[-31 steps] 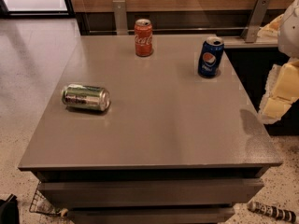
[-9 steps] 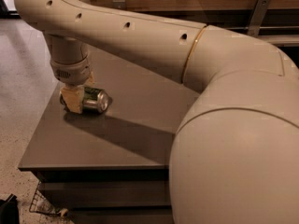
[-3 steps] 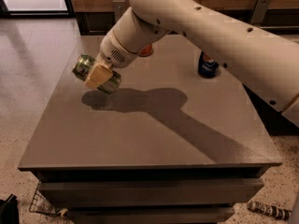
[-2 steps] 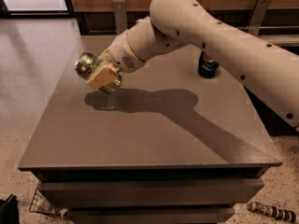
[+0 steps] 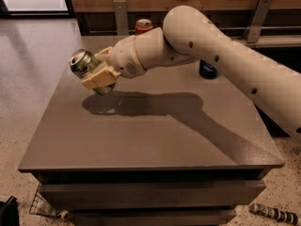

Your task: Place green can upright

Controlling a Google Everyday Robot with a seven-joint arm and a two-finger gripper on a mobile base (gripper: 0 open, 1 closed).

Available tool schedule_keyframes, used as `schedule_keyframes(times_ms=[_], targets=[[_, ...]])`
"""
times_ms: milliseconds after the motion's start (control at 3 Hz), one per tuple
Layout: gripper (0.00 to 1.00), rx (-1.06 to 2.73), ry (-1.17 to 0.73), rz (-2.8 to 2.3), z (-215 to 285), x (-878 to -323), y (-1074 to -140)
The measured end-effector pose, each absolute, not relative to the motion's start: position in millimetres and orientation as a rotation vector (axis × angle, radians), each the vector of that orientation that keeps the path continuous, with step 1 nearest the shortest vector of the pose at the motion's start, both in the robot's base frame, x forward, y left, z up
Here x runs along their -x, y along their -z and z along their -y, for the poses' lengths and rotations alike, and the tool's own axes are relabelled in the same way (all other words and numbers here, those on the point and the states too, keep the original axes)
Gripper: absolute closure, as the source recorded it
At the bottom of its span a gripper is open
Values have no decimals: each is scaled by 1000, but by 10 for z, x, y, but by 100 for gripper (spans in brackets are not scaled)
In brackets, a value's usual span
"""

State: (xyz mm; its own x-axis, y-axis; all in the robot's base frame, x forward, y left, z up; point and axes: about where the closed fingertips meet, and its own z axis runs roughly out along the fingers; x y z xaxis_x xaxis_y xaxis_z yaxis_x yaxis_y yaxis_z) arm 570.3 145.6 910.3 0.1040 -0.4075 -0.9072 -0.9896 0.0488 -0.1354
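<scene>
Shiny green and silver drink can [image 5: 83,63] hangs tilted over the left part of the grey table [image 5: 155,145], silver top pointing up-left. The jaws of the cream two-finger gripper [image 5: 97,68] are clamped on it. The righting step seems underway; next, tip it vertical, lower it and release.

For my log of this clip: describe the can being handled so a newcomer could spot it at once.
Find the grey table, then follow the white arm across it to the gripper over the left side. The green can is clamped there, tilted in the air, silver top pointing up-left; the red can and blue can stand on the table farther back.
</scene>
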Motion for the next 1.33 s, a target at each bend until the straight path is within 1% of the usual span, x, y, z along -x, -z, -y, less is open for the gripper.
schedule_keyframes(times_ms=[1000,1333], targets=[[100,1286,-1109,-1504,-1792,-5506,-9004],[100,1219,-1155,-1489,-1868,-5529,-8993]])
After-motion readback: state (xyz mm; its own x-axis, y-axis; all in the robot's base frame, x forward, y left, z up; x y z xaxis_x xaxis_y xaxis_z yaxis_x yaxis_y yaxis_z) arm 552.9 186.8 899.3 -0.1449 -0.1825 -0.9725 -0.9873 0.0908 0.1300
